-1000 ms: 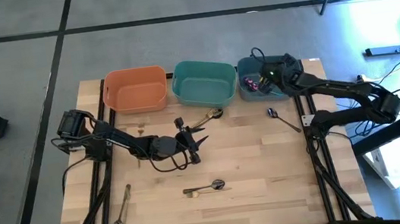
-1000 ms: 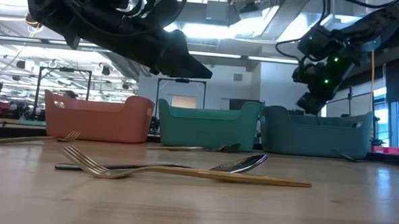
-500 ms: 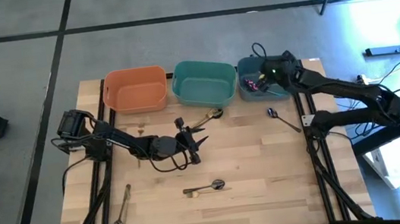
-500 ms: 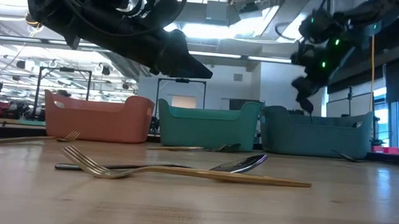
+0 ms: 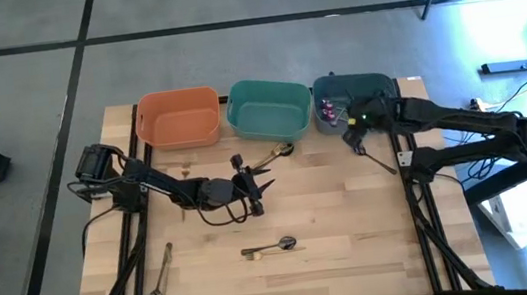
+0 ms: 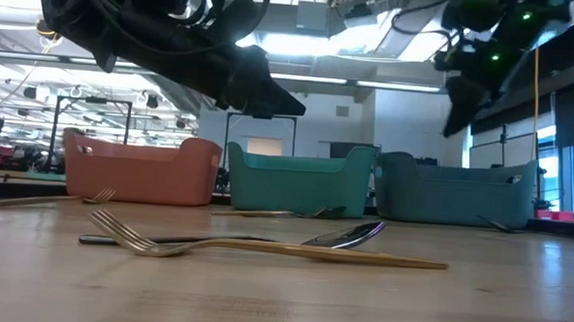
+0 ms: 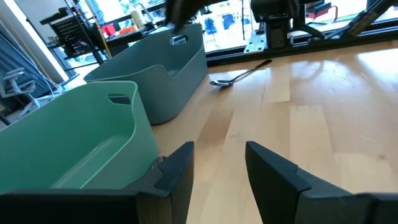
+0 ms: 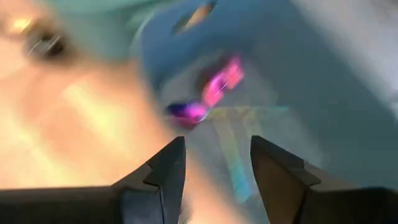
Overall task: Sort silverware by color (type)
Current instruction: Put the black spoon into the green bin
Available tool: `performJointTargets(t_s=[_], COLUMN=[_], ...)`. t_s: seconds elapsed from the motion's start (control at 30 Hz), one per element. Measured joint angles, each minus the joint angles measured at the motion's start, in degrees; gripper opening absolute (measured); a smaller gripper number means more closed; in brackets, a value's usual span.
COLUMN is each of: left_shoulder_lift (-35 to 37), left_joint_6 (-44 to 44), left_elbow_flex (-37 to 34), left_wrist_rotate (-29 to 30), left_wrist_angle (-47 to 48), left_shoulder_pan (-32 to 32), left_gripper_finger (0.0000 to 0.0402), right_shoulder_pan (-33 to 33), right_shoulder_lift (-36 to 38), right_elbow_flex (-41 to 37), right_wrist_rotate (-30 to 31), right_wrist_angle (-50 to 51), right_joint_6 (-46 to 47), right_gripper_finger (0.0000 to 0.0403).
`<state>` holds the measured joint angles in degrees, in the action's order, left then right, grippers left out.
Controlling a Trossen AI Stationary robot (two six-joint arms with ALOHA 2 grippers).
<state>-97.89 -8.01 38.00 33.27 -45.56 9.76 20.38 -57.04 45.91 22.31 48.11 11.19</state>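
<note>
Iridescent purple silverware (image 5: 326,111) (image 8: 211,93) lies in the blue-grey bin (image 5: 368,82). My right gripper (image 5: 352,136) (image 8: 216,163) hangs open and empty above that bin's near wall. A dark spoon (image 5: 378,161) (image 7: 239,73) lies on the table just near of it. A gold piece (image 5: 273,153) lies in front of the teal bin (image 5: 269,109). A gold fork (image 6: 264,245) and a dark spoon (image 6: 347,235) lie crossed at mid-table. Two more pieces (image 5: 159,279) lie near left. My left gripper (image 5: 264,183) (image 7: 219,163) hovers open over the table's middle.
The orange bin (image 5: 179,117) stands left of the teal one along the far edge. Bare wood stretches between the bins and the crossed fork and spoon. Black frame rails (image 5: 422,209) run along both table sides.
My right gripper has pulled back from over the blue-grey bin toward the table's near edge, rising and tipping as it went. The left arm has kept still.
</note>
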Motion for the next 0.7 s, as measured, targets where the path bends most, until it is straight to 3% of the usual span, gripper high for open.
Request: performJointTargets(t_s=[0.2, 0.47, 0.7], left_shoulder_lift=[0.00, 0.00, 0.00], left_joint_6=[0.14, 0.39, 0.37], left_elbow_flex=[0.00, 0.02, 0.02], left_wrist_rotate=[-1.00, -1.11, -1.30], left_wrist_angle=[-0.30, -0.94, -1.29], left_shoulder_pan=[0.00, 0.02, 0.20], left_gripper_finger=[0.0140, 0.0140, 0.0140], right_shoulder_pan=[-1.84, -1.62, -0.57], right_shoulder_lift=[-0.08, -2.94, -12.49], right_elbow_flex=[-2.88, -8.62, -9.92], right_wrist_rotate=[-12.42, -14.79, -15.19], right_wrist_angle=[8.60, 9.03, 9.35], right_joint_6=[10.06, 15.82, 15.83], right_gripper_finger=[0.0170, 0.0170, 0.0170])
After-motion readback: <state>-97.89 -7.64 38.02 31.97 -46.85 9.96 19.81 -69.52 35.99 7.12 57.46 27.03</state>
